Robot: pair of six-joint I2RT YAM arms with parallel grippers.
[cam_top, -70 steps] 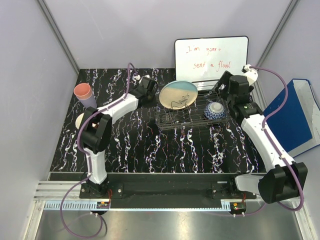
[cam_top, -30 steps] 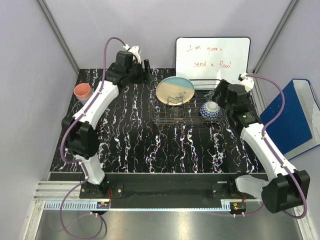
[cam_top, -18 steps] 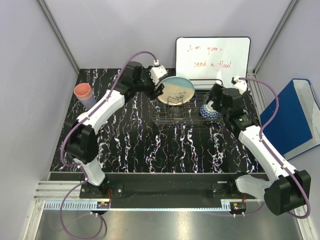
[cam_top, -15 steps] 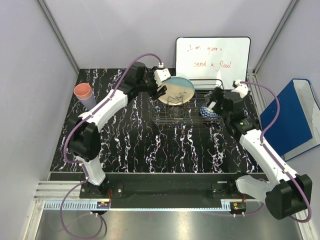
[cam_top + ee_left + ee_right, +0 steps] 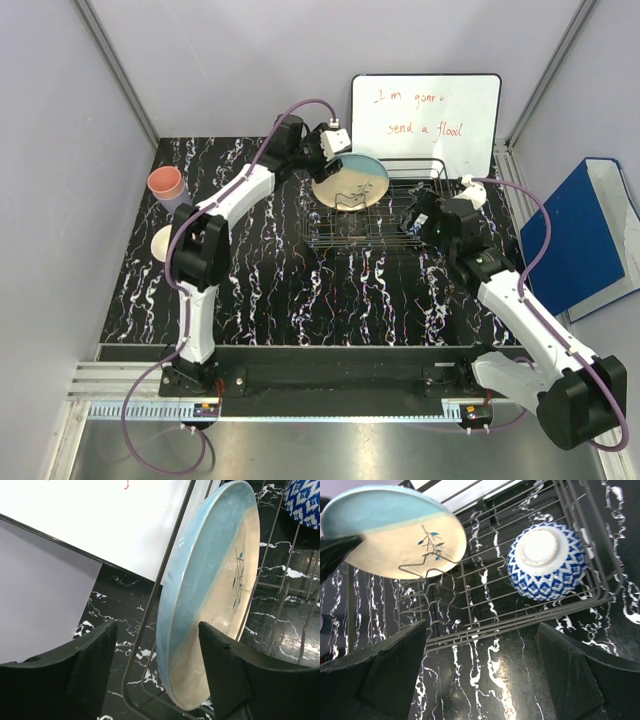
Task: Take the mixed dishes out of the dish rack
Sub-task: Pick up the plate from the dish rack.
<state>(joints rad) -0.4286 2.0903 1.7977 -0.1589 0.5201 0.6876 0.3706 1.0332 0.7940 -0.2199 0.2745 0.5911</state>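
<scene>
Robot arms are attending to a wire dish rack on a black marbled table. Nearest the arm bases, the right gripper is hovering over the rack's right end. Its fingers are spread wide and holding nothing, and a blue-and-white bowl is lying upside down in the rack just below. Farther back, the left gripper is hanging at the rack's far left. Its fingers are also wide apart, straddling the rim of a blue-and-cream plate that is standing on edge and leaning between the upright wires. Neither finger appears to be touching it.

The plate looks to be the piece being taken now. The fingers should be closing squarely on the rim, deep enough not to slip, then lifting straight up so the plate clears the dividers without dragging the rack. At the table's left edge a pink cup is sitting outside the rack. Behind the rack a whiteboard is leaning against the wall.
</scene>
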